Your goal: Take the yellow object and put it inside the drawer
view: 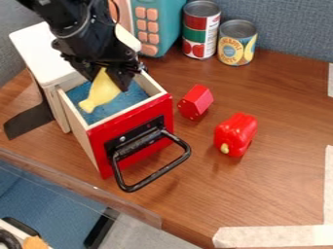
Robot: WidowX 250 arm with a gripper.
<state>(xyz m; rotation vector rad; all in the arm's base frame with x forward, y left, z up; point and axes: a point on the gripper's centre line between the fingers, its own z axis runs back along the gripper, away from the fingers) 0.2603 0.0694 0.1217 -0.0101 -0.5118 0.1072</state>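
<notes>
The gripper (107, 78) hangs over the pulled-out drawer, fingertips pointing down at its back part, shut on the upper end of the yellow object (100, 94). That object tapers and flares at its lower end, and slants down to the left within the drawer's outline. Whether it touches the bottom I cannot tell. The drawer (99, 146) has a red front with a black handle, pale wooden walls and a blue inside. It stands out from a white-topped cabinet (40, 51), partly behind the arm.
A red block (195, 102) and a red toy pepper (235, 134) lie right of the drawer. Two cans (201, 29) (236, 43) and a teal toy with orange buttons (159, 24) stand at the back. A clear strip (78, 187) runs along the table's front edge.
</notes>
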